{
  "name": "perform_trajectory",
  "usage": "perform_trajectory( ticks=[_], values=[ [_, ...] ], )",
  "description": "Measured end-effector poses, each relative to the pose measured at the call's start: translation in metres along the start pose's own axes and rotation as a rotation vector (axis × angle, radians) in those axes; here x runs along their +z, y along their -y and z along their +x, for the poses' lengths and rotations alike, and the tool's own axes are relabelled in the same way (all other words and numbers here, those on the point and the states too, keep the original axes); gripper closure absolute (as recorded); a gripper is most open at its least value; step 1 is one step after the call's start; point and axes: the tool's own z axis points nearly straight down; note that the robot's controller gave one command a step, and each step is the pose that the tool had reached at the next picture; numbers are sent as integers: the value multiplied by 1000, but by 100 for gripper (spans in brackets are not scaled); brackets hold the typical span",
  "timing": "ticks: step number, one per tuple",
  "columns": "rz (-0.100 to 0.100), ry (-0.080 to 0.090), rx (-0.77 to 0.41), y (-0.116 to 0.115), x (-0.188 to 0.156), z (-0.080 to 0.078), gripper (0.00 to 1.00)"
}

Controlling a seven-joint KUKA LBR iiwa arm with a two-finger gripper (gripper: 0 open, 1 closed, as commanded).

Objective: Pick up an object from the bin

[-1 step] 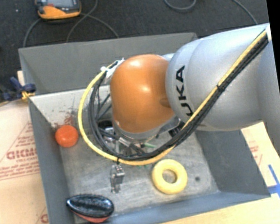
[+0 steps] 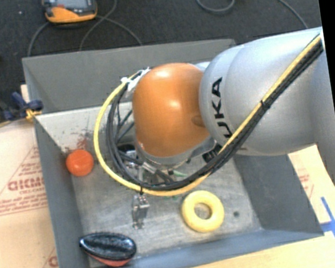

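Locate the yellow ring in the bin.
In the camera view, the ring lies low on the bin floor, just right of the pincer; the black oval lies farther left.

The bin is recorded as grey metal, matt, with a scuffed and scratched floor. The yellow ring is noted as matt and smooth, the black oval object as glossy. The arm's orange cover is seen to be smooth with a slight sheen.

You see a silver-grey arm with black KUKA lettering beside its glossy orange cover; yellow and black cables loop round that cover.
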Motion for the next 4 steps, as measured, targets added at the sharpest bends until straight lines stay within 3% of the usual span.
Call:
perform_trajectory(
  ticks=[1,2,3,4],
  values=[
    [-1,7,-59,-11,38,10,0],
    [1,8,-293,-25,142,23,100],
    [-3,12,-291,-26,144,23,0],
    [-3,12,-291,-26,145,24,0]
  ],
)
